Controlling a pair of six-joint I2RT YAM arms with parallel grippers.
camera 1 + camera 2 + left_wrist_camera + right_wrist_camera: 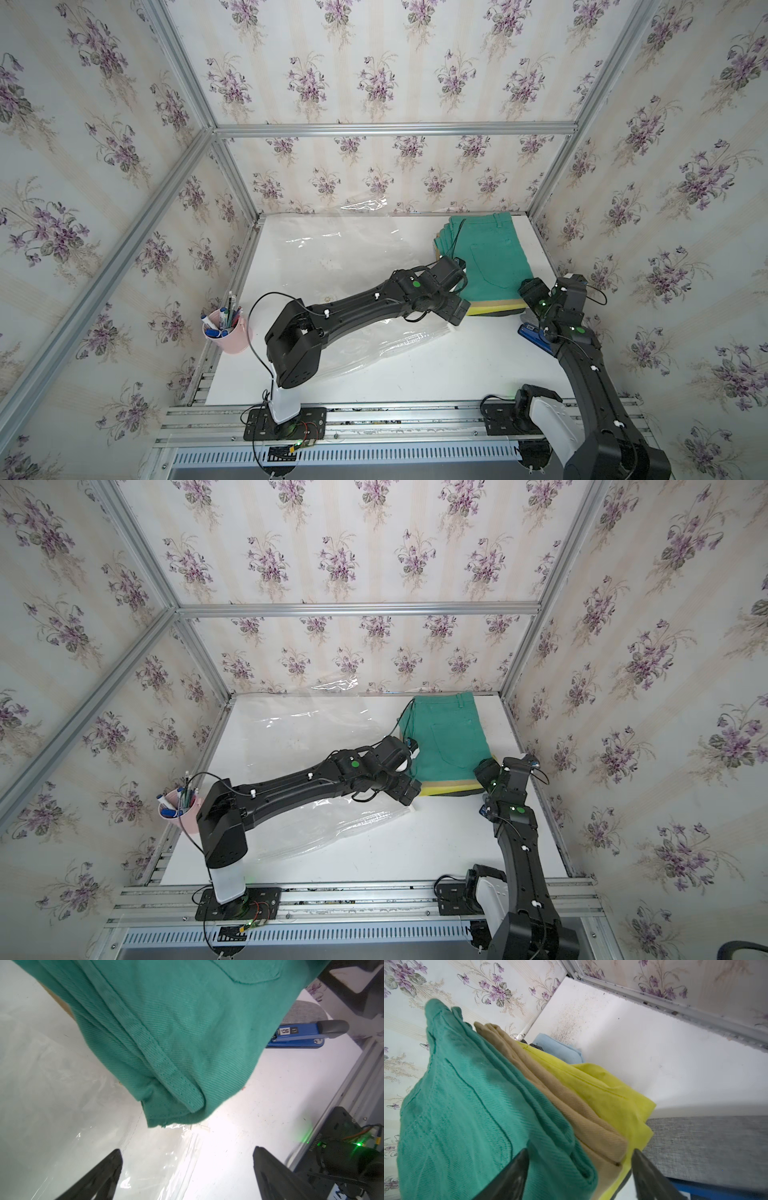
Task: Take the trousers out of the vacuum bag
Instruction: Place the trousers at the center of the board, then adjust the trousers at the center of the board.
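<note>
The trousers lie stacked at the table's back right, outside the vacuum bag, the teal pair (486, 257) (449, 737) on top. The right wrist view shows teal (456, 1105), tan (571, 1105), yellow-green (602, 1088) and light blue (556, 1047) layers. The see-through vacuum bag (332, 257) (291, 737) lies flat across the table's left and middle, under my left arm. My left gripper (187, 1153) (456, 311) is open over the bag's edge, just short of the stack's near-left corner (166, 1043). My right gripper (580, 1151) (528, 291) stands open, its jaws straddling the stack's near-right corner.
A pink cup of pens (226, 332) stands at the left edge. A blue stapler (530, 332) (297, 1034) and a grey pad (706, 1142) lie by the right gripper. Wallpapered walls and aluminium rails close in the table on three sides.
</note>
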